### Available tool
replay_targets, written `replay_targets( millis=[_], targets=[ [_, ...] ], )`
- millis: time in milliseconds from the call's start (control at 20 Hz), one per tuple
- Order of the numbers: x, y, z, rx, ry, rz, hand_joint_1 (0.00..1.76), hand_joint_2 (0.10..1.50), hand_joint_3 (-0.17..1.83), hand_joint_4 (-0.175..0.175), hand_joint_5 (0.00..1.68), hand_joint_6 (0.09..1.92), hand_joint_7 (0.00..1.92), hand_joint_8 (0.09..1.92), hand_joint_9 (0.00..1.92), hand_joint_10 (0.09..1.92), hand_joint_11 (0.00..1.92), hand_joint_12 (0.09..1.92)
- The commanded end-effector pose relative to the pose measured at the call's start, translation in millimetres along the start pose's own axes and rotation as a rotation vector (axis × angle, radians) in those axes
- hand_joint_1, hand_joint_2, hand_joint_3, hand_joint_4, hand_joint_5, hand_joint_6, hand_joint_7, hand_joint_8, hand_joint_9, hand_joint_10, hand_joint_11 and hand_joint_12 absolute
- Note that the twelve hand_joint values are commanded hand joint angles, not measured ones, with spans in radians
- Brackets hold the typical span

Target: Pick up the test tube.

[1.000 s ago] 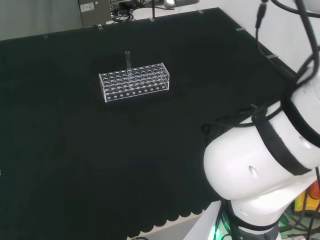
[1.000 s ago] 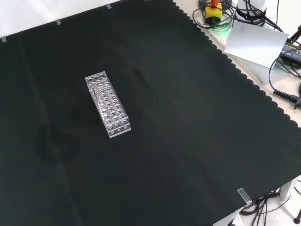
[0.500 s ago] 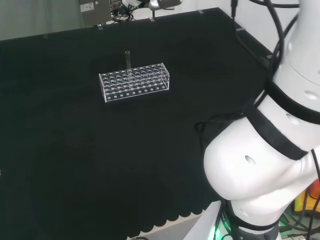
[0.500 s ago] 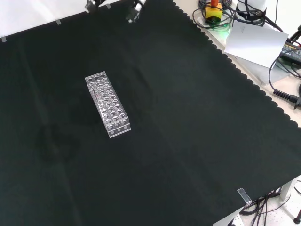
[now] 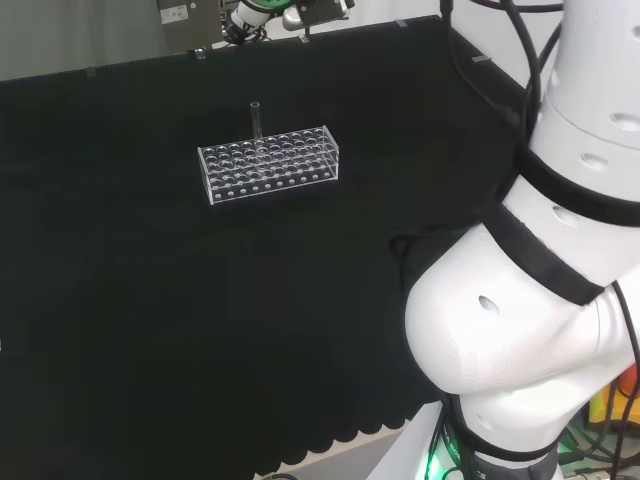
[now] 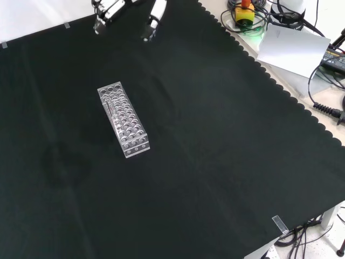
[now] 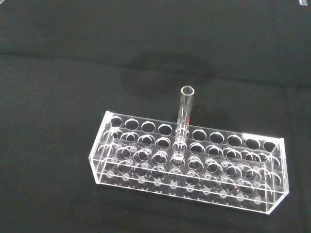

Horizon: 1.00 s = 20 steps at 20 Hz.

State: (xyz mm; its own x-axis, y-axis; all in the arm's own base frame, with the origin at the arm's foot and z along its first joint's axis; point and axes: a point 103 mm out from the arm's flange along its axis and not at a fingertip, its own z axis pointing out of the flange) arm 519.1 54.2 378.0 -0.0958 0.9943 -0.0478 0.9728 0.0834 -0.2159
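One test tube (image 7: pixel 183 116) upright in clear rack (image 7: pixel 146 170), hand (image 6: pixel 126 11) well apart, fingers spread.

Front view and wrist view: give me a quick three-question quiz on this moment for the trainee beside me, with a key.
1. True or false: the test tube stands upright in the clear rack.
2. In the front view, where is the hand relative to the rack?
A. above it in the picture, apart from it
B. closed round the tube
C. resting on the rack's near end
3. Fill in: the rack sits on a ___ cloth.

Key
1. True; the tube rises above the rack's holes, and the other holes look empty.
2. A; black cloth shows between the fingers and the rack.
3. Black.
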Motion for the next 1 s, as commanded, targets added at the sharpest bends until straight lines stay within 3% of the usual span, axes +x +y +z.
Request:
replay_targets(
  millis=[50,350,700,1000],
  targets=[
    [-4.0,51.8,54.5,0.121,-0.059,0.011,0.75,1.06,-0.17,-0.107,0.26,0.09,0.16,0.9,0.22,0.95,0.05,1.6],
    [-11.3,72.7,69.2,0.167,-0.066,0.035,0.76,1.06,-0.17,-0.115,0.31,0.09,0.38,0.9,0.34,0.9,0.06,1.6],
    [-21.7,86.1,87.9,0.23,-0.103,0.052,0.77,1.07,-0.17,-0.125,0.37,0.09,0.45,0.9,0.46,0.86,0.1,1.58],
    [-27.7,94.2,104.0,0.276,-0.094,0.062,0.78,1.07,-0.17,-0.133,0.49,0.11,0.52,0.89,0.5,0.84,0.11,1.57]
  ],
)
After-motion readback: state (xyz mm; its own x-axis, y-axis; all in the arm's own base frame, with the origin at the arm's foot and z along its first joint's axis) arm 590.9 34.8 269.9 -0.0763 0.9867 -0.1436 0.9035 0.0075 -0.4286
